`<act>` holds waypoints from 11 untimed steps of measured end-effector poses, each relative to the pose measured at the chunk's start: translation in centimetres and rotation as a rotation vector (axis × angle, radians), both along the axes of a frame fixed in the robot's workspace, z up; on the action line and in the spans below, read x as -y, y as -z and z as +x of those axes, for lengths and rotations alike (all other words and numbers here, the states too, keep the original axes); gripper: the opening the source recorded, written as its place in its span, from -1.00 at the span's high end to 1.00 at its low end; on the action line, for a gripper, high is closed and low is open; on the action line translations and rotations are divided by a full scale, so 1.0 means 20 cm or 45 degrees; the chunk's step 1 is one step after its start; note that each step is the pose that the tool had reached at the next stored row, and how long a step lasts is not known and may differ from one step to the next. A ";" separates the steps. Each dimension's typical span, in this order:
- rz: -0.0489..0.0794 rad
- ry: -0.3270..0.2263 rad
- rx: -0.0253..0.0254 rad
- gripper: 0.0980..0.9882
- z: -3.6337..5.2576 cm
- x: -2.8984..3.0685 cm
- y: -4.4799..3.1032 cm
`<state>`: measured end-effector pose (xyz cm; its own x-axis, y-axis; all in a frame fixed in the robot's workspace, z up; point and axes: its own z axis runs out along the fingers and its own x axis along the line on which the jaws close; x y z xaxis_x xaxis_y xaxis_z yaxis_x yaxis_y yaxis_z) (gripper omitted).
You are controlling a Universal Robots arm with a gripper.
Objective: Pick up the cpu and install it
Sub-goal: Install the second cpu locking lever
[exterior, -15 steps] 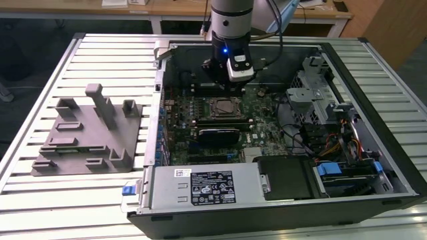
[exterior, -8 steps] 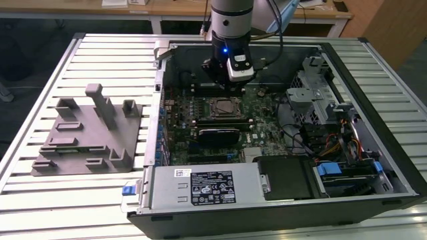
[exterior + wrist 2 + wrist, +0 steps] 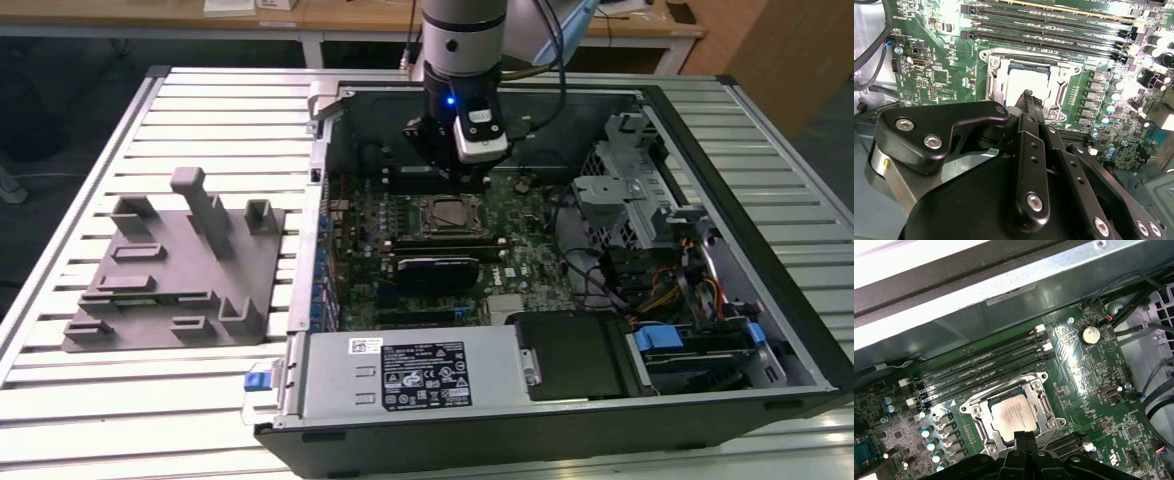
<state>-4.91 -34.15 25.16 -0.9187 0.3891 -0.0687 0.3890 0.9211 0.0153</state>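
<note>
The cpu point(image 3: 1013, 415) already lies flat inside the motherboard socket point(image 3: 1004, 405), its pale metal top facing up and the steel socket frame around it on all sides; the second wrist view shows the same chip point(image 3: 1026, 82) seated squarely in that frame. So the placing itself looks done, as far as can be judged. Whether the retention latch is closed over it cannot be told.

The pincer point(image 3: 1023, 436) hangs just above the socket, its two slim black fingers point(image 3: 1026, 102) pressed together with no gap between them and nothing held. The tips sit over the chip; whether they touch it cannot be made out.

In the exterior view the arm point(image 3: 461, 60) reaches down into the open computer case point(image 3: 747, 330), which lies on its side on the slatted bench point(image 3: 80, 400). Inside the case are the green motherboard point(image 3: 400, 215), a row of memory slots point(image 3: 984, 367) beside the socket, the power supply point(image 3: 400, 372) at the near wall, and a drive cage with cables toward the exterior view's right. A grey fixture point(image 3: 167, 270) stands on the bench outside the case, well apart from the socket, toward the exterior view's left.
</note>
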 end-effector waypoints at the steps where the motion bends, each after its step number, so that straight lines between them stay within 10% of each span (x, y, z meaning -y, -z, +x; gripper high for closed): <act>1: -0.001 0.000 -0.0004 0.98 0.000 0.000 -0.004; 11: 0.000 0.000 0.0002 0.98 0.000 0.000 -0.042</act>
